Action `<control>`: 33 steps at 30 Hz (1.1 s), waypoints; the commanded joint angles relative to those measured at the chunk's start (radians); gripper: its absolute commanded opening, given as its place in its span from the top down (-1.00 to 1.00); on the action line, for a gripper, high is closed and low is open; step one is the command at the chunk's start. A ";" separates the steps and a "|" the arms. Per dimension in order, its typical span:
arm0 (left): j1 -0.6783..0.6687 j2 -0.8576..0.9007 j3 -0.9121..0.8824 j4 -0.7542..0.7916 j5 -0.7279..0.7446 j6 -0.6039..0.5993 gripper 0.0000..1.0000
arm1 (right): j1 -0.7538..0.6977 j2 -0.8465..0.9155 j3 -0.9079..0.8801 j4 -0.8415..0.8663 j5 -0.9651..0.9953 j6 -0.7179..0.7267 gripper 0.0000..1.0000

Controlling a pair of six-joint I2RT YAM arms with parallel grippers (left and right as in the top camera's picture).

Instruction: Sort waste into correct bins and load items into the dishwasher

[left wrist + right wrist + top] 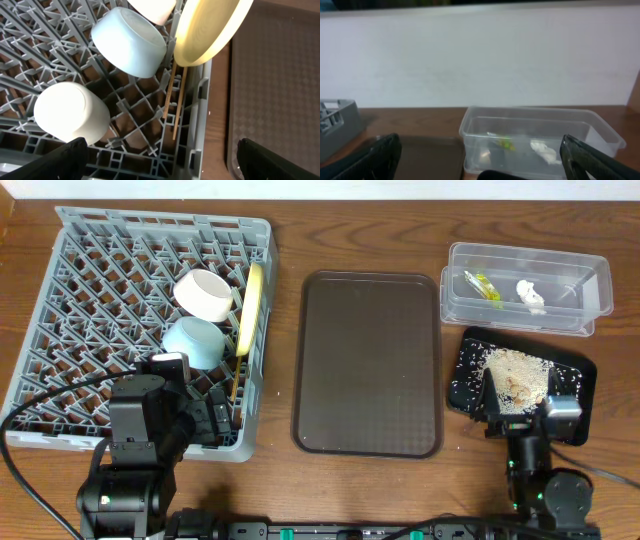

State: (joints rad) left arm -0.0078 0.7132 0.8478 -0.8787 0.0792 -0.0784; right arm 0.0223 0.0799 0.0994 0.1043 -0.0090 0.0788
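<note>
- Fingers (60,160) of the left gripper (160,162) stand spread and empty over the rack (131,107); the right gripper (479,162) is likewise spread, empty, facing the tub (540,117).
- Chopsticks (174,102) lie slanted in the rack, just under the tilted plate (210,30).
- They look light, stiff and thin, likely slippery; pinch mid-length across both.

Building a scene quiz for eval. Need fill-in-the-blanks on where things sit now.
1. The snack wrapper and paper scrap lie in the clear ___.
2. The rice scraps lie on the ___ tray.
3. The yellow plate stands on edge in the grey dish ___.
Missing: tub; black; rack.
</note>
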 commanded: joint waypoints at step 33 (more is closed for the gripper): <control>0.000 0.000 0.002 0.001 0.003 -0.009 -0.93 | 0.014 -0.074 -0.094 -0.179 0.024 -0.043 -0.99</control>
State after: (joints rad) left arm -0.0078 0.7132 0.8474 -0.8783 0.0792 -0.0784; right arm 0.0277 0.0124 0.0063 -0.0700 0.0082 0.0475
